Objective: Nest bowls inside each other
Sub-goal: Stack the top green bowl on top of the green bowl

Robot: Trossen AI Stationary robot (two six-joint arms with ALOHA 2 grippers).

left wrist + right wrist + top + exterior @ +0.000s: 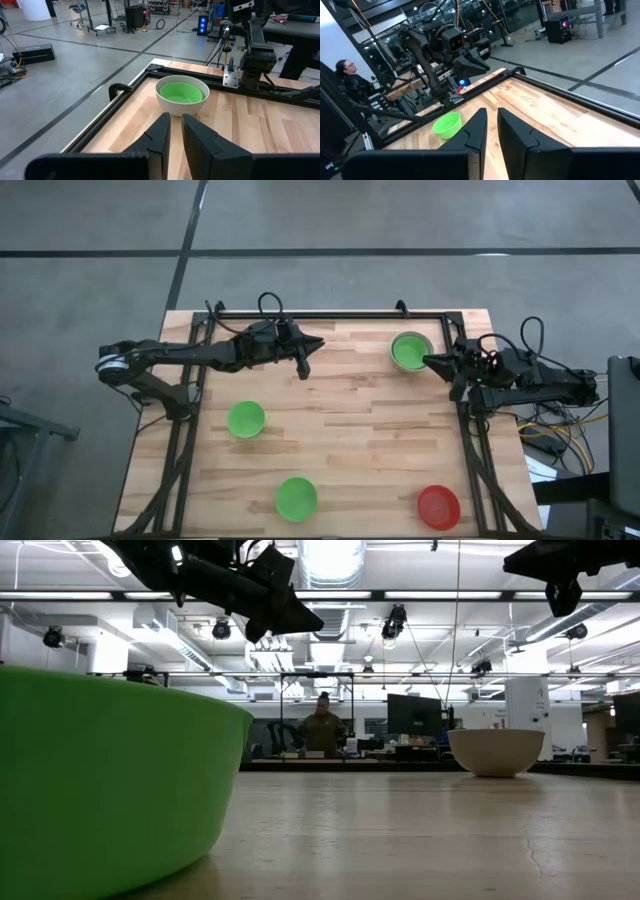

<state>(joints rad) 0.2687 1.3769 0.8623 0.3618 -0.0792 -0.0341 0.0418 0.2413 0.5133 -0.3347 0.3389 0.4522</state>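
right beside the right gripper [428, 361], just off its fingertips, sits the pale grey-white ribbed plastic bowl [411, 351] with a bright green plastic bowl nested inside it [409, 353], up near the far right corner of the wooden butcher-block table [350, 420]. that gripper's fingers are nearly pressed together with only a thin slit between them, pinching nothing, and it hangs above the table rather than on it.

the left gripper [305, 366] is well apart from that pair, across the far edge of the table, pointing its fingers toward the nested bowls. same deal, fingers close together with a narrow gap, holding nothing.

the other bowls are all on the near side of both grippers: a second small round green plastic bowl [246, 419] sits below the left gripper, a third green plastic bowl [296, 497] is farther toward the near edge, and the small round red plastic bowl [438, 506] is in the near right corner, well apart from the right gripper. none of these three touch each other.

a person [322, 728] stands in the room behind the table.
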